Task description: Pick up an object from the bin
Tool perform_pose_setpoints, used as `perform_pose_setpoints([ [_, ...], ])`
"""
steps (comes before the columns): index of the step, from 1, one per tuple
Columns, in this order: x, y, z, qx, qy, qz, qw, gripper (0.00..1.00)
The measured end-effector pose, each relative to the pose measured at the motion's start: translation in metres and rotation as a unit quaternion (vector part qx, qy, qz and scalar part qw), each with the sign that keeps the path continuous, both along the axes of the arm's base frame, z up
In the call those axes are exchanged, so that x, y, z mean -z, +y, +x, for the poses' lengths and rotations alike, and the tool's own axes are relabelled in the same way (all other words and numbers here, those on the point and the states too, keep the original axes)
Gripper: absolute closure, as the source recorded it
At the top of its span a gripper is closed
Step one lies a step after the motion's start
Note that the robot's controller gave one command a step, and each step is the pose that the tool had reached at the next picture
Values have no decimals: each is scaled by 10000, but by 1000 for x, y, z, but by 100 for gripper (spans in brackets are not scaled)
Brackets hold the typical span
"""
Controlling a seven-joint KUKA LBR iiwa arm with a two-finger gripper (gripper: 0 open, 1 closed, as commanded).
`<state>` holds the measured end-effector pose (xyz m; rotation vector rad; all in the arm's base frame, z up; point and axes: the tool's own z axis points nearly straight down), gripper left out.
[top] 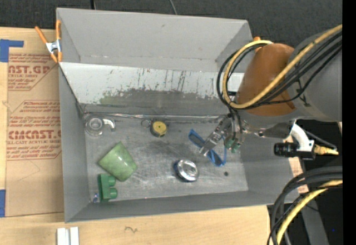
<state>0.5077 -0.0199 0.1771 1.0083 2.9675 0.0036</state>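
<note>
Blue plastic piece [195,138] — hand [218,144] low over it

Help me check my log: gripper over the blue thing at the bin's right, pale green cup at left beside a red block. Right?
No: the camera view shows the block beside the pale green cup is dark green, not red. The rest holds.

Robotics lab test cell, by the looks: industrial arm [322,83] with orange wrist cover [267,77] and looped yellow-black cables [222,80] reached into a scuffed grey metal bin [150,44] of loose oddments, such as a green cup [118,161].
</note>
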Motion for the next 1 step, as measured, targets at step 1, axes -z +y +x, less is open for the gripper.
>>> perform_pose_setpoints([
  [1, -21, 0, 1, -6, 23, 2, 10000, 100],
])
